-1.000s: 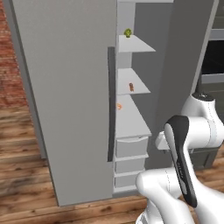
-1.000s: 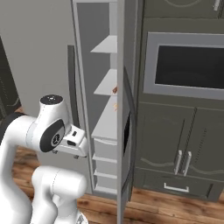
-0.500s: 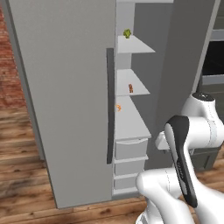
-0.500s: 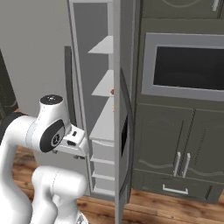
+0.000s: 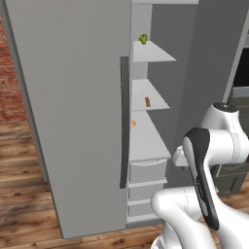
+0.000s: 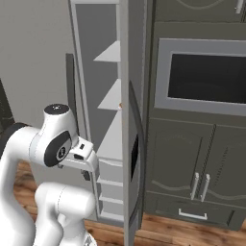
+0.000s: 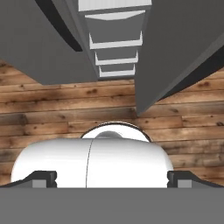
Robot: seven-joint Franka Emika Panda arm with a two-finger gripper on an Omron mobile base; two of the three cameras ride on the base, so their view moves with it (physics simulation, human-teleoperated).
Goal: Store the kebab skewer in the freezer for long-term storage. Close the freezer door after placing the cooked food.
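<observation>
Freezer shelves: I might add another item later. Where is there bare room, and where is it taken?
In the freezer, the shelf above the white drawers is mostly bare, with one small orange bit at its back. The kebab skewer takes the middle shelf's centre; a green lump sits on the top shelf.

The kebab skewer (image 5: pixel 147 101) is too small to show detail
</observation>
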